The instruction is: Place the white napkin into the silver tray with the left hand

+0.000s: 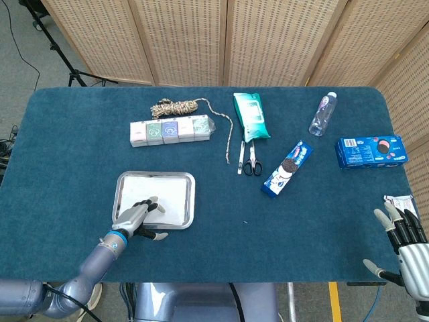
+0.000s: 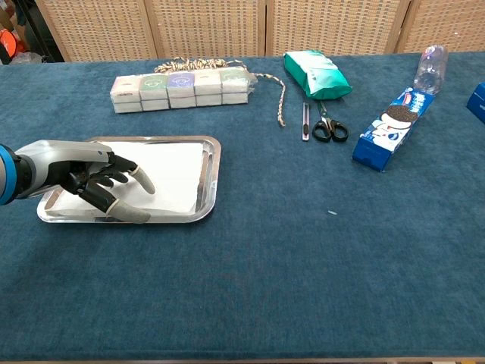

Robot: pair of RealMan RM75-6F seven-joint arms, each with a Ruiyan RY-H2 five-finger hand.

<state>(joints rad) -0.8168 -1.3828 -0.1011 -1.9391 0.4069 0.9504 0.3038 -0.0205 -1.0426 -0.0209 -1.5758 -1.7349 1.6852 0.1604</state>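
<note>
Lying flat in the silver tray [image 2: 213, 180], white napkin [image 2: 170, 173] under left hand [image 2: 83, 180]

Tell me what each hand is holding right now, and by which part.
Nothing is held. The left hand touches the white napkin in the silver tray, fingers spread. The right hand is empty.

no legible text, pkg print too blurry

Blue-carpeted table [image 1: 80, 147] carries silver tray [image 1: 190, 201], scissors [image 1: 252, 163], bottle [image 1: 322, 114], rope [image 1: 175, 106].
</note>
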